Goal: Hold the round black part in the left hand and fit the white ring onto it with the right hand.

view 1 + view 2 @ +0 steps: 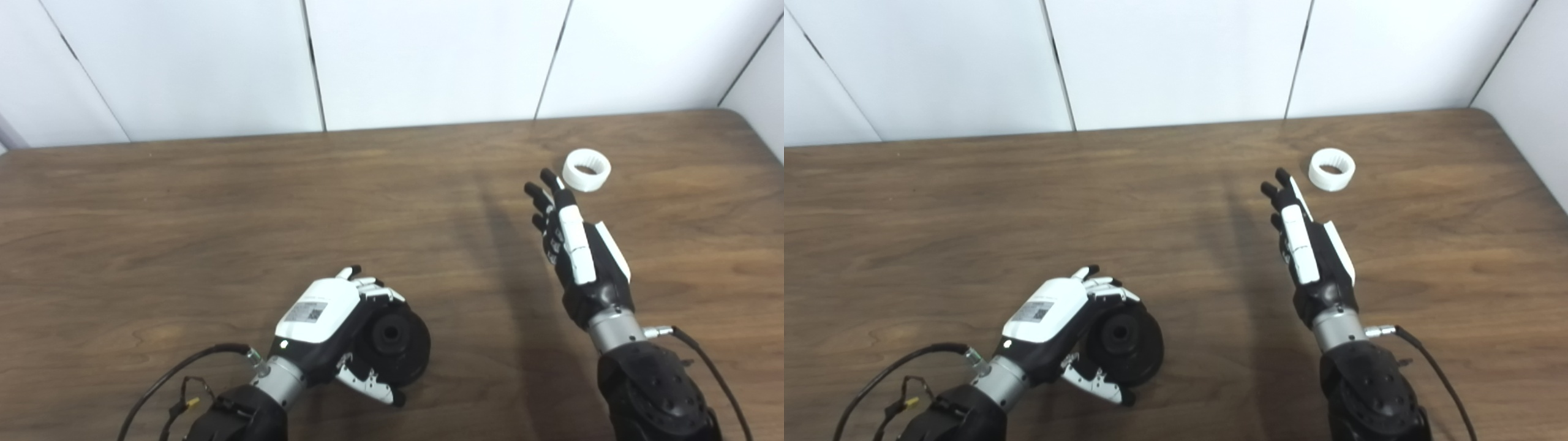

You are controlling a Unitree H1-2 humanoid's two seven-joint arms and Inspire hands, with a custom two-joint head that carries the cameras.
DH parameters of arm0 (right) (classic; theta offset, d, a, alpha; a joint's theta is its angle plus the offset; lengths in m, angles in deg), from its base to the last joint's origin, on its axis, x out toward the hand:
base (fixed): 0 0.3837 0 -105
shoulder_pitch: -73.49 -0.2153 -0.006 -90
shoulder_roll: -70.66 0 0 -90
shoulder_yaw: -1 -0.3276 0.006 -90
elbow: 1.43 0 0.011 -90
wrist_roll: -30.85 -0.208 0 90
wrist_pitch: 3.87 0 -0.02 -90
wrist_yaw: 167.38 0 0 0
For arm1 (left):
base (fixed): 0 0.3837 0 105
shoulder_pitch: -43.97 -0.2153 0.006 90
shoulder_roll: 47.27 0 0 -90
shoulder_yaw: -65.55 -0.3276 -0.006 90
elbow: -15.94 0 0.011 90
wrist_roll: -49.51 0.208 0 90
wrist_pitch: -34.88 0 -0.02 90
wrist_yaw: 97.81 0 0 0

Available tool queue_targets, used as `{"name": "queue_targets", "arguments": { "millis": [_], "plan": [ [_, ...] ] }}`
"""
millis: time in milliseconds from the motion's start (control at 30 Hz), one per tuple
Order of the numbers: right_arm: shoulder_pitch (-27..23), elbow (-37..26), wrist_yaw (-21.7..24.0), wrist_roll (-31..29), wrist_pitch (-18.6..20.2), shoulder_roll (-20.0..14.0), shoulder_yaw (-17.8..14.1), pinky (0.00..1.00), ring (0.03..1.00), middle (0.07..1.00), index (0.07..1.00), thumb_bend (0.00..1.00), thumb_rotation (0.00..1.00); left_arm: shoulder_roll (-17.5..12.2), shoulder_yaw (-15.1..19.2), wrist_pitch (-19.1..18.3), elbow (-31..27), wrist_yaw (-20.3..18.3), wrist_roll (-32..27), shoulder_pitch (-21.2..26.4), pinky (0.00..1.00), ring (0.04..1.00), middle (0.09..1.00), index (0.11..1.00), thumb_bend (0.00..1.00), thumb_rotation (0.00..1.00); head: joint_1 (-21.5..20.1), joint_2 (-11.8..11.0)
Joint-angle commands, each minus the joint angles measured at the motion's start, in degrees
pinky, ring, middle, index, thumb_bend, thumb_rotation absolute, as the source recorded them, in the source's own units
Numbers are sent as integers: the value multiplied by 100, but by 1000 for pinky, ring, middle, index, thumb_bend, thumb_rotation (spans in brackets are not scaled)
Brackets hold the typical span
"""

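- Tabletop (pixel 184 202): carries everything.
- Left hand (pixel 334 324): fingers grasping the round black part (pixel 395 344) near the front edge.
- Right hand (pixel 576 257): fingers released, empty, reaching; next it must close on the ring.
- White ring (pixel 587 170): lying just beyond those fingertips, apart.

I log: table (pixel 184 214), brown wood grain, smooth satin; white ring (pixel 587 170), matt plastic; round black part (pixel 395 343), dull matt black.

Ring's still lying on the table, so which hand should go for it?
Right. The right hand is open, empty, its fingers stretched toward the white ring, just short of it. The left hand is shut on the round black part, far from the ring.
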Motion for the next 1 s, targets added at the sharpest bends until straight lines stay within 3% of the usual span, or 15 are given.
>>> {"name": "queue_targets", "arguments": {
  "millis": [0,300,467,567,700,733,767,867,967],
  "plan": [
    [347,-207,-18,-22,-82,282,33,1000,1000,947,1000,580,1000,10,69,91,-159,-2,-26,82,991,871,761,481,524,53,2,19],
    [322,-177,-41,-32,-134,252,14,1000,1000,948,1000,579,1000,37,179,38,-138,-235,-61,117,991,875,763,481,524,54,-103,32],
    [267,-343,-29,-231,-113,167,-201,1000,998,950,1000,550,1000,10,206,-18,-158,-394,-23,129,991,885,776,482,524,54,-181,38],
    [130,-519,-61,-227,-48,45,-363,1000,1000,955,994,553,926,-18,232,4,-149,-443,-29,125,991,889,779,482,524,54,-312,3],
    [-52,-654,-21,109,1,-245,-476,1000,1000,937,960,607,826,-41,259,111,-45,-318,-77,39,974,876,770,481,524,54,-556,-359],
    [-80,-666,1,209,5,-303,-487,1000,1000,940,954,610,780,-40,261,134,-21,-288,-83,19,972,872,767,481,525,54,-556,-359],
    [-156,-664,41,591,5,-512,-452,1000,1000,940,952,611,765,-40,262,159,0,-253,-90,-16,972,870,766,481,525,54,-586,-465],
    [-375,-584,278,1490,17,-995,-477,998,966,933,946,739,567,-50,236,219,48,-185,-46,-79,975,869,767,481,525,54,-651,-600],
    [-597,-453,563,1778,24,-1291,-637,973,967,942,940,831,442,-51,238,280,107,-60,-69,-130,964,868,768,481,524,53,-815,-758]
  ]
}}
